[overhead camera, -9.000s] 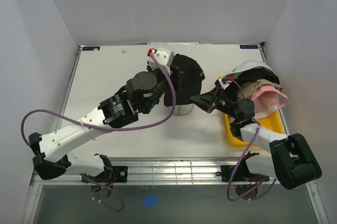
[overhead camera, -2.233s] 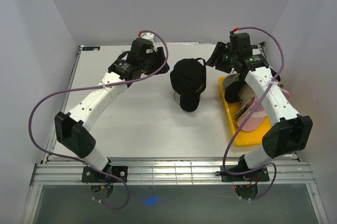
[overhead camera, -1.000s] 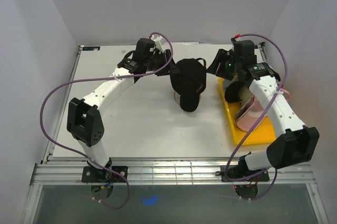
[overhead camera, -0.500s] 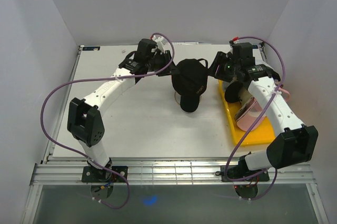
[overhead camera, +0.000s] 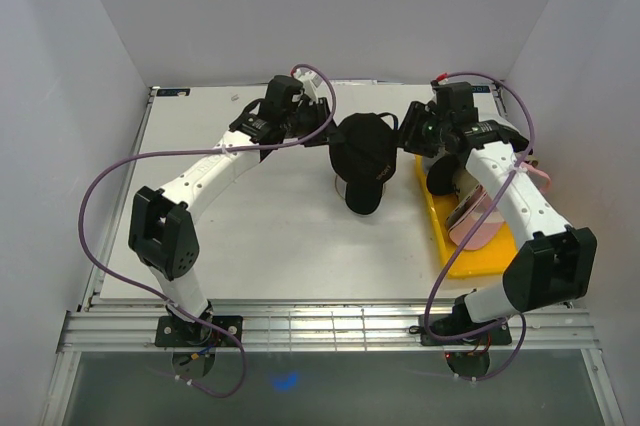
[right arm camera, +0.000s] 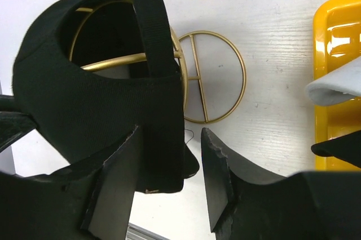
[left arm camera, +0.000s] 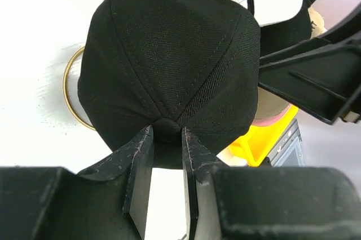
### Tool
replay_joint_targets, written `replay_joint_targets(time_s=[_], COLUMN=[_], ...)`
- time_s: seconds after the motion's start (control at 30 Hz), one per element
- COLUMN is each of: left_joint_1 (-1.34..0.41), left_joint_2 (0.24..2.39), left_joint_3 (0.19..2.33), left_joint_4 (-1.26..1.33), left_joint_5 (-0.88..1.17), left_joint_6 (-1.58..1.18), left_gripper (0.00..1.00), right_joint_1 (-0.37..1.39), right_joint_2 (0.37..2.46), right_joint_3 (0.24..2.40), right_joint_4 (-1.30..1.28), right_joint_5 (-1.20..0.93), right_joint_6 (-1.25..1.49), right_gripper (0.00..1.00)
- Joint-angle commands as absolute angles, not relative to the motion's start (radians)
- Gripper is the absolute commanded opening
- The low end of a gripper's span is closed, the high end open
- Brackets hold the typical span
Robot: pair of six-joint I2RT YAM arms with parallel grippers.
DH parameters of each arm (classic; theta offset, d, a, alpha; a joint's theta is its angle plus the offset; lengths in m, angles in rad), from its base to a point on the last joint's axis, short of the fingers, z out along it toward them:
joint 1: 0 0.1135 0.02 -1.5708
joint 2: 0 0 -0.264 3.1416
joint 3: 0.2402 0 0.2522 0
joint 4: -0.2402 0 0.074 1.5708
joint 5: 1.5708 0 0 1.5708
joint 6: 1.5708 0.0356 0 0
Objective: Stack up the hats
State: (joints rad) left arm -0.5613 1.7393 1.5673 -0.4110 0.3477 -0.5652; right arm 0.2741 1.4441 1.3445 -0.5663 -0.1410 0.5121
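A black cap (overhead camera: 362, 156) sits on the gold wire stand (right arm camera: 217, 76) in the middle of the table, brim toward the near side. My left gripper (overhead camera: 326, 132) is at the cap's left side; in the left wrist view its fingertips (left arm camera: 167, 133) pinch the button on the black cap's crown (left arm camera: 169, 60). My right gripper (overhead camera: 404, 136) is at the cap's right side, open, with the cap's rear band (right arm camera: 152, 54) between its jaws (right arm camera: 172, 138). More hats, a pink one (overhead camera: 478, 221) among them, lie piled in the yellow tray (overhead camera: 480, 258).
The yellow tray's rim shows in the right wrist view (right arm camera: 333, 54) with a white brim (right arm camera: 338, 85) over it. The stand's gold ring (left arm camera: 69, 96) pokes out beside the cap. White walls close in the table at the back and both sides.
Both grippers have closed in on the black cap from either side. The left fingers have reached its crown button, and the right fingers now straddle its rear band.
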Motion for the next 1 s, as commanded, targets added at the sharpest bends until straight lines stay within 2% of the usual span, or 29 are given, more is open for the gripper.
replay_joint_targets(time_s=[0.0, 0.53, 0.97], left_joint_1=[-0.578, -0.649, -0.799], left_joint_2=[1.683, 1.641, 1.704], left_joint_3=[1.589, 1.687, 1.807], left_joint_4=[-0.423, -0.548, -0.699], left_joint_5=[0.342, 0.235, -0.023], left_joint_6=[-0.555, -0.548, -0.531], left_gripper=[0.01, 0.0, 0.0], right_joint_1=[0.268, 0.268, 0.27], right_joint_2=[1.46, 1.514, 1.569], right_joint_3=[1.379, 1.443, 1.463], right_joint_4=[-0.537, -0.561, -0.578], right_joint_5=[-0.14, -0.127, -0.118], right_joint_6=[0.489, 0.483, 0.456], right_gripper=[0.51, 0.51, 0.5])
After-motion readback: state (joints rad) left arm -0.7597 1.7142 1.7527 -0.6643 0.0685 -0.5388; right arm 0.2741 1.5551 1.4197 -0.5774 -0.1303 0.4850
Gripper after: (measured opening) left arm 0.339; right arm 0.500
